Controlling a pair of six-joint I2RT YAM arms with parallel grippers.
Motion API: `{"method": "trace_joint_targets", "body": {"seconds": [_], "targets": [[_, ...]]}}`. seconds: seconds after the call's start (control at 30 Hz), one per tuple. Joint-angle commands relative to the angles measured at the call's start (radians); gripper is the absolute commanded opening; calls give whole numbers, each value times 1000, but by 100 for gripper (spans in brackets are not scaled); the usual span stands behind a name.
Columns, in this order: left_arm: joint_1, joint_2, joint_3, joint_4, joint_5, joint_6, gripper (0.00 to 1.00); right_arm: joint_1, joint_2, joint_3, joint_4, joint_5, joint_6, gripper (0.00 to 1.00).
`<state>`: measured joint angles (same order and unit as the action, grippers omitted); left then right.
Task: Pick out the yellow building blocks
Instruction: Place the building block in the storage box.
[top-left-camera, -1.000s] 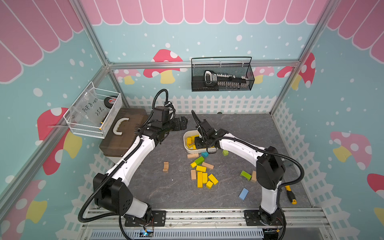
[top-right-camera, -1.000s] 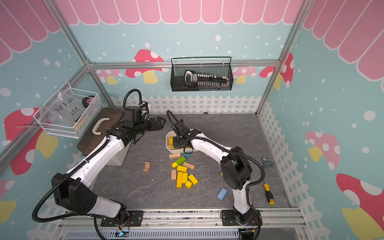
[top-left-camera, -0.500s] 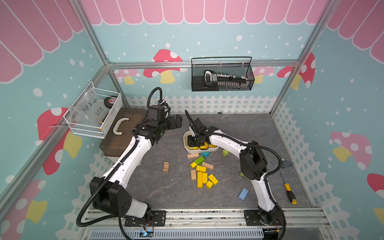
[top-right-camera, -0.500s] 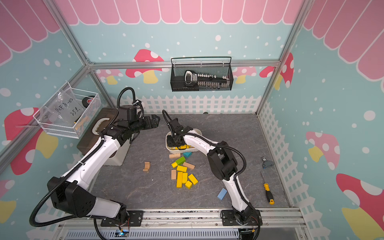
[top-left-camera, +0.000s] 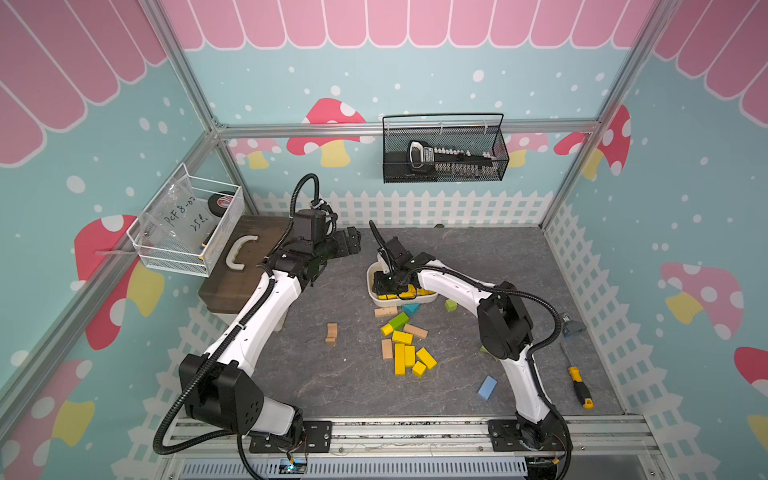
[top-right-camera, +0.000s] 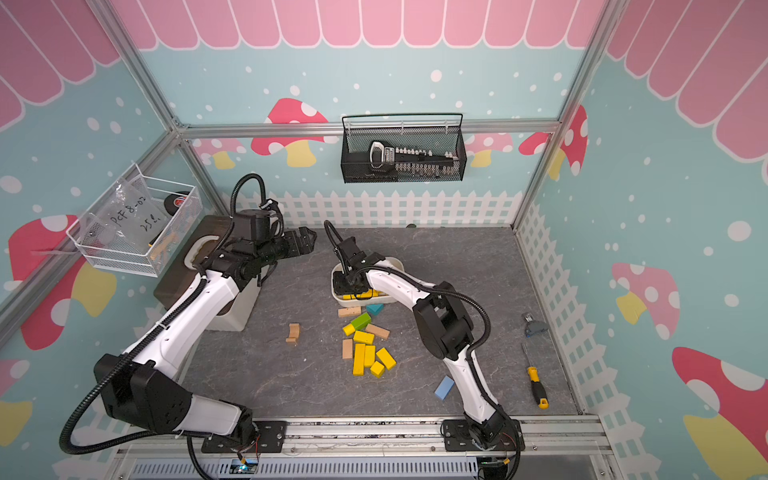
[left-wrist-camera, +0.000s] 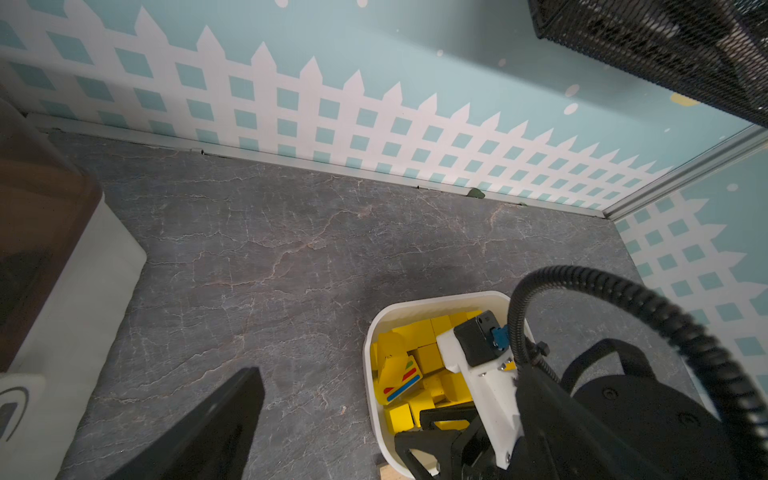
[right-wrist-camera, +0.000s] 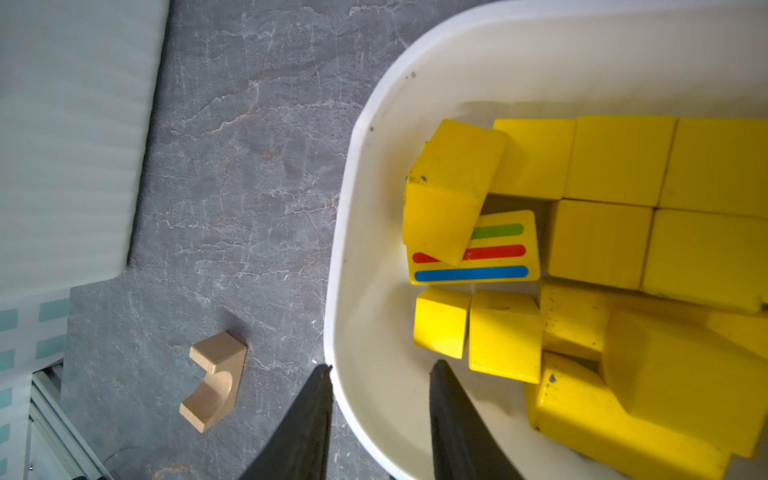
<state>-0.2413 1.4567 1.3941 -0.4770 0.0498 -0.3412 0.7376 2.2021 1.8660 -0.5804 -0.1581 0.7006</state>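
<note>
The right fingers (right-wrist-camera: 307, 415), slightly parted and empty, are straddling the tub (right-wrist-camera: 365, 137) rim, while loose yellow blocks (top-left-camera: 405, 357) are lying on the table (top-left-camera: 332, 382) toward this nearer arm's base, the bar (top-left-camera: 400, 360) running front-to-back; the left fingers (left-wrist-camera: 208, 428) are hanging wide, empty.

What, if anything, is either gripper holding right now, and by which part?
Nothing: the right gripper stands open over the white tub; the left gripper is open and empty too.

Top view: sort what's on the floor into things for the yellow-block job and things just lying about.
For the job: loose yellow blocks, white tub with yellow blocks inside.
Lying about: tan blocks, green block, teal wedge, blue block, screwdriver.
</note>
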Motion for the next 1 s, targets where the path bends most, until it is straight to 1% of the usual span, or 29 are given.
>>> {"method": "trace_joint_targets", "body": {"seconds": [0.0, 0.17, 0.33, 0.43, 0.53, 0.7, 0.77, 0.87, 0.97], "targets": [[7, -5, -3, 12, 22, -10, 100, -4, -10, 23, -24, -4, -2, 39], [7, -1, -13, 40, 75, -17, 100, -3, -107, -55, -22, 13, -11, 38], [7, -3, -41, 93, 136, -31, 100, 4, -268, -241, 28, 25, -9, 38], [7, -11, -60, 118, 144, -41, 100, 18, -369, -372, 74, 27, 0, 38], [6, -13, -57, 111, 141, -45, 99, 50, -436, -486, 127, 23, 17, 38], [7, -12, -52, 85, 98, -63, 100, 116, -484, -622, 197, 44, 59, 39], [7, -6, -43, 74, 114, -59, 100, 133, -479, -653, 217, 50, 72, 42], [7, 18, -23, 55, 147, -48, 100, 147, -456, -680, 246, 56, 87, 55], [7, 32, -11, 43, 156, -48, 99, 152, -418, -682, 270, 46, 91, 58]]}}
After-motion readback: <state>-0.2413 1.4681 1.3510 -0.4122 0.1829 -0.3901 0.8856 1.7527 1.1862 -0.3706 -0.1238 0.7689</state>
